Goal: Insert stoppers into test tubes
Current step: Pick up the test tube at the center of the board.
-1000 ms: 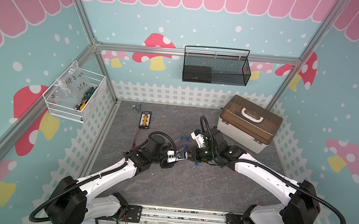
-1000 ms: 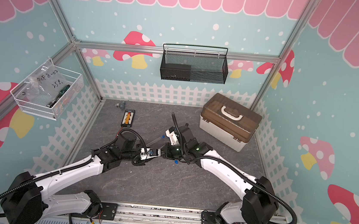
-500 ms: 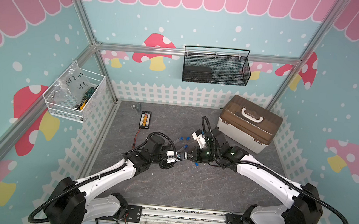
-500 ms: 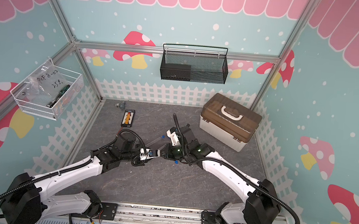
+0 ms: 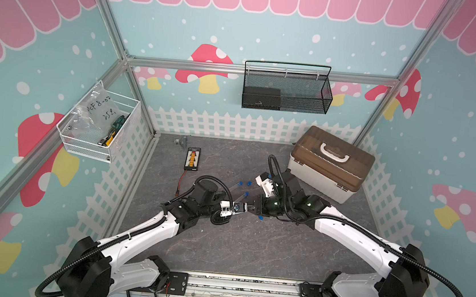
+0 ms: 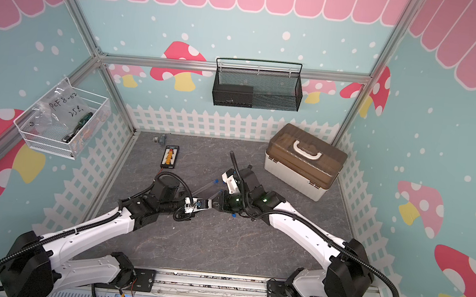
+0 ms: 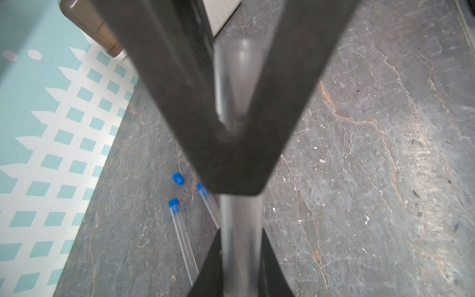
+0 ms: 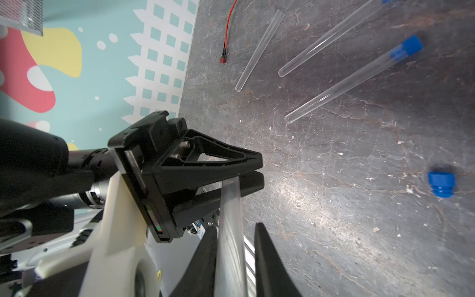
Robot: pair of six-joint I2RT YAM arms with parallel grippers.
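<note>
**Left jaws clamped on a tube, right jaws loose round it**

My left jaws are pinched tight on one clear test tube [image 7: 240, 231], over the middle of the surface [image 5: 251, 245]. My right jaws stand narrow-open round the same tube; a gap shows betw. it and one side. Its mouth is open. Three more tubes lie flat nr the centre, a little twd the left edge: an uncapped tube [image 8: 259, 48] and two capped tubes [image 7: 183, 243] w/ blue stoppers [image 7: 173, 205] in their mouths. One loose stopper [image 7: 178, 178] sits just beside those capped ends; another stopper [image 5: 260, 217] lies on the surface just beside my right jaws. Brown-lidded case [image 5: 330, 164] at the back right corner.
</note>
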